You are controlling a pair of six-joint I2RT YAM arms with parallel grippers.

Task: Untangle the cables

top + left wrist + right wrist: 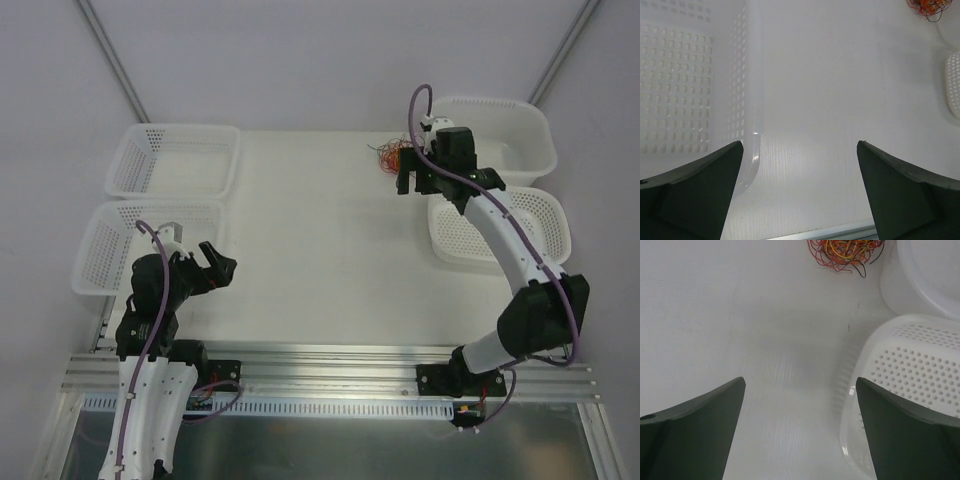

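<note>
**Top view.** The cables (388, 157) lie in one small tangle on the table (320, 250), near its far edge and just left of the far right basket (530, 150). The right arm covers the gap between them, so whether they touch is hard to say. The near right basket (548, 222) sits partly under that arm's forearm. The right gripper (414, 186) hangs just on the near side of the tangle, with its jaws spread and gripping nothing.

The far left basket (175, 160) and near left basket (105, 250) stand one behind the other along the left edge. The left gripper (205, 264) is by the near left basket's right rim, also spread wide and gripping nothing. Between the two pairs of baskets the table is open white surface. A rail (330, 365) runs along the near edge.

**Left wrist.** The near left basket's mesh wall (747, 75) fills the left side, with its corner just beside the left finger (695, 195). Open table stretches ahead of the left gripper (800, 185). The cables (929, 7) are well away at the top right, and the near right basket's edge (953, 85) shows below them.

**Right wrist.** The cables (846, 251) lie ahead of the right gripper (800, 425), on bare table beside the far right basket's smooth wall (925, 275). The near right basket's corner (910, 370) is close to the right finger (910, 435). The table is open to the left.
</note>
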